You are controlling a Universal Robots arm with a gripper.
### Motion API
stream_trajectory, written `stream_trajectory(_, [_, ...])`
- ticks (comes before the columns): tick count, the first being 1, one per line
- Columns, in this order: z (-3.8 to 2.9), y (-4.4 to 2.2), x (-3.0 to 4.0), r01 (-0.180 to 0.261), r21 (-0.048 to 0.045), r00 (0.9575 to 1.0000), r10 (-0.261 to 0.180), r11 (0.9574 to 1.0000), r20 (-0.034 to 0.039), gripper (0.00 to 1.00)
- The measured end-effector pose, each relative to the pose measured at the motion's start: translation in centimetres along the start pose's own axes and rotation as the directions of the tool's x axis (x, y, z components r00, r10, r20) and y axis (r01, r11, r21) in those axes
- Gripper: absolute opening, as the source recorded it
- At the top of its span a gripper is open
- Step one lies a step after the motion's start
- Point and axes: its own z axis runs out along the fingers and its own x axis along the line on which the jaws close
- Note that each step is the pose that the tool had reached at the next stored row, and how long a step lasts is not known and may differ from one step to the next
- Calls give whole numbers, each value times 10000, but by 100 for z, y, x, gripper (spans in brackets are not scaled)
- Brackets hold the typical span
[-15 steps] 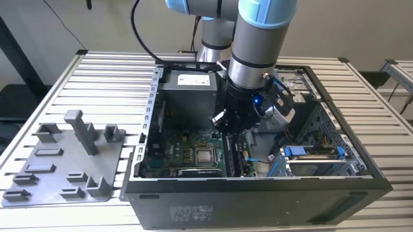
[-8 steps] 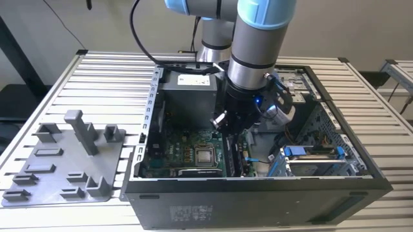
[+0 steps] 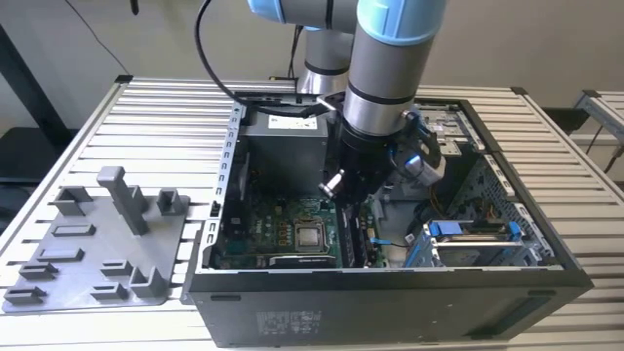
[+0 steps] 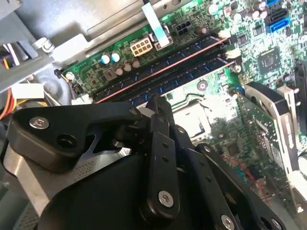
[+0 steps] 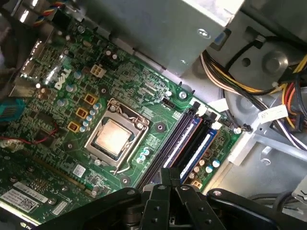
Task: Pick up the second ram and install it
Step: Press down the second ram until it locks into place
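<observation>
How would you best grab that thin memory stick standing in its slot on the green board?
By its top long edge, near the middle, coming straight down from above. The memory stick appears to stand on edge, with neighbouring slots close alongside, so only its top and a strip of its two flat faces look free to pinch.

A black computer case [image 3: 390, 300] lies open on a worktop [image 3: 146, 124] made of grey slats. Inside it is a green board [image 5: 62, 124] with a shiny square chip [image 5: 113, 136] in the middle. A grey plastic tray [image 3: 93, 248] with a tall post [image 3: 119, 196] sits beside the case, on the exterior view's left.
</observation>
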Motion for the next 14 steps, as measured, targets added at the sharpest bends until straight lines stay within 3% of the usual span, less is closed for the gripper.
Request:
stream_trajectory(6, [10, 1, 2, 842, 34, 9964, -842, 9964, 44, 11])
stream_trajectory(14, [36, 19, 27, 1814, 62, 9834, -1815, 9834, 79, 11])
